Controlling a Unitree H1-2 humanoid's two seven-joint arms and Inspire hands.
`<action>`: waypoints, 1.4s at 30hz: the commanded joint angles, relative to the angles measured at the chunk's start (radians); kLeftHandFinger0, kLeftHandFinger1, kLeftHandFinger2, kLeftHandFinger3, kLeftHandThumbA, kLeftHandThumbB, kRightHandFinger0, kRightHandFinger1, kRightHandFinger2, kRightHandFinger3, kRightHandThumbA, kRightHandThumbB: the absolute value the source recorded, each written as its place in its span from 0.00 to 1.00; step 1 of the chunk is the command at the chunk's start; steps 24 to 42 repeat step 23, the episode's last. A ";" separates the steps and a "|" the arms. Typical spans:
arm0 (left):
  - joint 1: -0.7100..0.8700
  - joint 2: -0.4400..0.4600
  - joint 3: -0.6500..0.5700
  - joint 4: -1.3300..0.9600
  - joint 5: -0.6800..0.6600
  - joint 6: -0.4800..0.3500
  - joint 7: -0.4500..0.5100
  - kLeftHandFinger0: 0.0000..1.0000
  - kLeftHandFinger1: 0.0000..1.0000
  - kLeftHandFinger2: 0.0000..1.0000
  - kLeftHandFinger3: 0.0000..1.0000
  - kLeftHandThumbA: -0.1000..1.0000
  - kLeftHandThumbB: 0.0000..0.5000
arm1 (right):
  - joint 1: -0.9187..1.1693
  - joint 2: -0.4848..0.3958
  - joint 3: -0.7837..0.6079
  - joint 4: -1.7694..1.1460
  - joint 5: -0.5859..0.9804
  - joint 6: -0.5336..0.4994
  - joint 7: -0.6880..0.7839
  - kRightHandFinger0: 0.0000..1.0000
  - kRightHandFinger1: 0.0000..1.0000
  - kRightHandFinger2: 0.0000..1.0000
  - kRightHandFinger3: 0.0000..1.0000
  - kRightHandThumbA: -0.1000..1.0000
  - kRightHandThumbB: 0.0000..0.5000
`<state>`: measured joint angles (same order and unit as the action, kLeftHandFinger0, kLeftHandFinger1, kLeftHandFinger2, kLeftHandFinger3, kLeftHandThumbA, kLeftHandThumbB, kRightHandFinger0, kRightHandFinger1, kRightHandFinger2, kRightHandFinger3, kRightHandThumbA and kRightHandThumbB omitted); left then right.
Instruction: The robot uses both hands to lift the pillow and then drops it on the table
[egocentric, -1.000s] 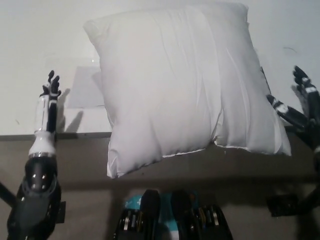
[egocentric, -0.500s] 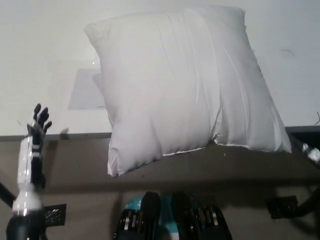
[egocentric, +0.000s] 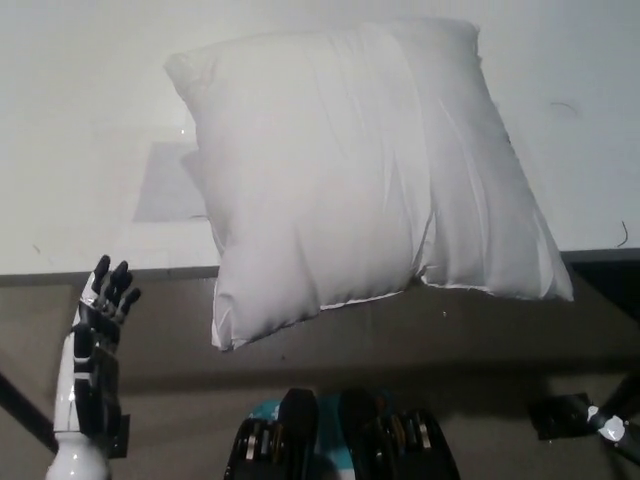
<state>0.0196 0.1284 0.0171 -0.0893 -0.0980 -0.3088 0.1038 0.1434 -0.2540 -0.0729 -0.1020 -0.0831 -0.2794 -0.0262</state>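
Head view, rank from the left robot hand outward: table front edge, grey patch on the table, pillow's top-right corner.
From the left robot hand, low at picture left:
1. Table front edge, just above the hand.
2. Grey patch, farther up the table, left of the pillow.
3. Pillow's top-right corner, far across at upper right.

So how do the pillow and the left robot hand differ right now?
The pillow is large and lies across the table, hanging over its front edge; the left robot hand is small and below that edge. The pillow is all white; the hand's fingers are dark. They are apart.
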 joint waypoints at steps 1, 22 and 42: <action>-0.018 0.041 0.037 0.046 0.024 -0.036 -0.025 1.00 1.00 1.00 1.00 1.00 0.40 | -0.034 -0.011 -0.002 0.045 0.001 -0.052 0.014 1.00 1.00 1.00 1.00 1.00 0.49; -0.064 0.037 0.087 0.140 0.004 -0.018 -0.037 1.00 1.00 1.00 1.00 1.00 0.48 | -0.072 -0.021 0.017 0.120 -0.084 -0.043 0.006 1.00 1.00 1.00 1.00 1.00 0.45; -0.064 0.037 0.087 0.140 0.004 -0.018 -0.037 1.00 1.00 1.00 1.00 1.00 0.48 | -0.072 -0.021 0.017 0.120 -0.084 -0.043 0.006 1.00 1.00 1.00 1.00 1.00 0.45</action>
